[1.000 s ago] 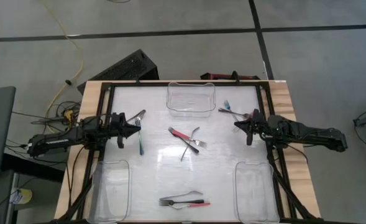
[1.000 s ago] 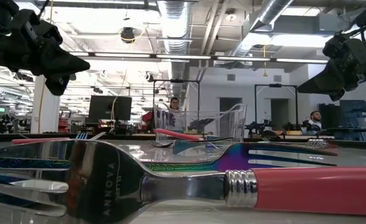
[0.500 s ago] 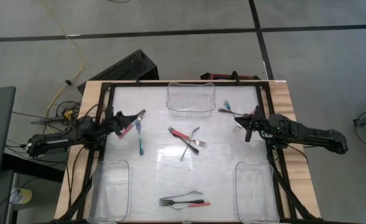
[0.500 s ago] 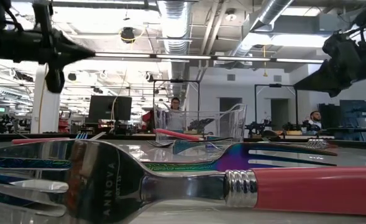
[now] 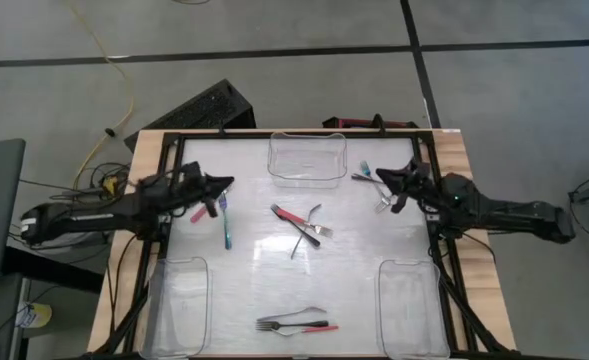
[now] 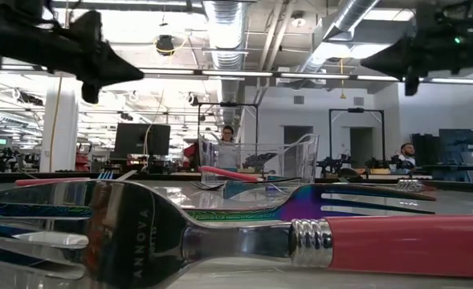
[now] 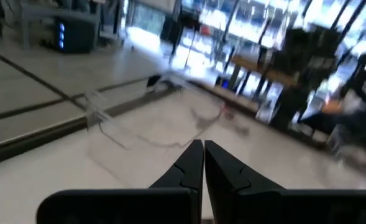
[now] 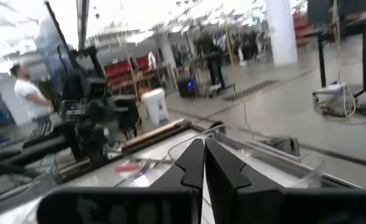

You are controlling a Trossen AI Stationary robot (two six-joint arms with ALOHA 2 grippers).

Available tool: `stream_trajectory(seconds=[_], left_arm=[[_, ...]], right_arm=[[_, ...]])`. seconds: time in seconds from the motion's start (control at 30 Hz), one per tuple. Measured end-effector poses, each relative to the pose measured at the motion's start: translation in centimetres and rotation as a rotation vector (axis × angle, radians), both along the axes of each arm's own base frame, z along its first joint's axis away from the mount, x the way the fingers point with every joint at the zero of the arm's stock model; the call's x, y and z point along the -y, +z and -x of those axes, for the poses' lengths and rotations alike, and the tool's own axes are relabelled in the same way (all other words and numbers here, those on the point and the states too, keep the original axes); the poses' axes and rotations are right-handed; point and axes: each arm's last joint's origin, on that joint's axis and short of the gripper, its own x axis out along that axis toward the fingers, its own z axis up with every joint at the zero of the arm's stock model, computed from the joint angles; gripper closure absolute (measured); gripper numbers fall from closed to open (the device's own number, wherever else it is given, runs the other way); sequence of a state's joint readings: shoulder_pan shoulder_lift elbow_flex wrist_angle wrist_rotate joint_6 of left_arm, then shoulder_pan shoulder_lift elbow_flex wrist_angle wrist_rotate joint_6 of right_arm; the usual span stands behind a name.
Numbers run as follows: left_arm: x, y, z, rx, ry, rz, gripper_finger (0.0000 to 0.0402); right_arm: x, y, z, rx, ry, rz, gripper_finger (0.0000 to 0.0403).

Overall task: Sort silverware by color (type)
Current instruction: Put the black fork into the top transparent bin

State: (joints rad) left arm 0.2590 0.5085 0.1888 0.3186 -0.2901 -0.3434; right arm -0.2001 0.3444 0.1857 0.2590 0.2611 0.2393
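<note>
The left end effector (image 5: 217, 186) hangs over the left side of the counter (image 5: 244, 260), its two fingers pressed together with nothing between them — its own wrist view shows the tips meeting in a closed point. Just beside its tip lie a red-handled piece (image 5: 198, 212) and a blue-handled piece (image 5: 226, 222); neither is touched.

Further right, past that tip toward the middle, three pieces lie crossed in a small heap: a red-handled fork (image 5: 292, 217) and two dark or silver ones, one of them a dark utensil (image 5: 302, 238). Nearer the front edge, between both arms, sits a second heap (image 5: 296, 322) of about three pieces, one with a red handle.

Three clear bins stand on the counter — the back bin (image 5: 307, 160) between the two end effectors, the front-left bin (image 5: 181, 305) and the front-right bin (image 5: 411, 308). All three look bare of cutlery.

The right end effector (image 5: 388, 181) hovers at the right side, fingers shut tip to tip and gripping nothing. Right at its tip lie a few more pieces, among them a blue-handled utensil (image 5: 366, 169) and a silver fork (image 5: 382, 203); the exact count there is hard to tell.
</note>
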Motion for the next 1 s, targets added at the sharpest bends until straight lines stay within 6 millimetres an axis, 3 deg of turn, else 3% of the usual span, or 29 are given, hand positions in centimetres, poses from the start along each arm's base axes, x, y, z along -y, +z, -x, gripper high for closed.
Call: stream_trajectory(seconds=[0.1,0.23,0.47,0.67,1.0], left_arm=[[-0.5,0.3,-1.4,-0.096,-0.078,-0.032,0.0401],[-1.0,1.4,-3.3,-0.186,-0.129,-0.116,0.0393],[-1.7,2.9,-5.4,-0.315,-0.125,-0.205,0.0347],[-1.9,3.0,-6.1,-0.347,-0.13,-0.208,0.0287],[-2.0,2.7,-6.4,-0.34,-0.123,-0.159,0.0224]], right_arm=[[0.0,1.8,-1.5,-0.127,0.017,0.012,0.0362],[0.6,3.9,-2.8,-0.424,-0.05,-0.044,0.0362],[3.3,5.7,-3.6,-0.828,-0.181,-0.354,0.0351],[5.8,4.0,-5.1,-1.009,-0.099,-0.534,0.03],[10.0,-0.9,-6.5,-1.444,0.041,-0.601,0.0187]])
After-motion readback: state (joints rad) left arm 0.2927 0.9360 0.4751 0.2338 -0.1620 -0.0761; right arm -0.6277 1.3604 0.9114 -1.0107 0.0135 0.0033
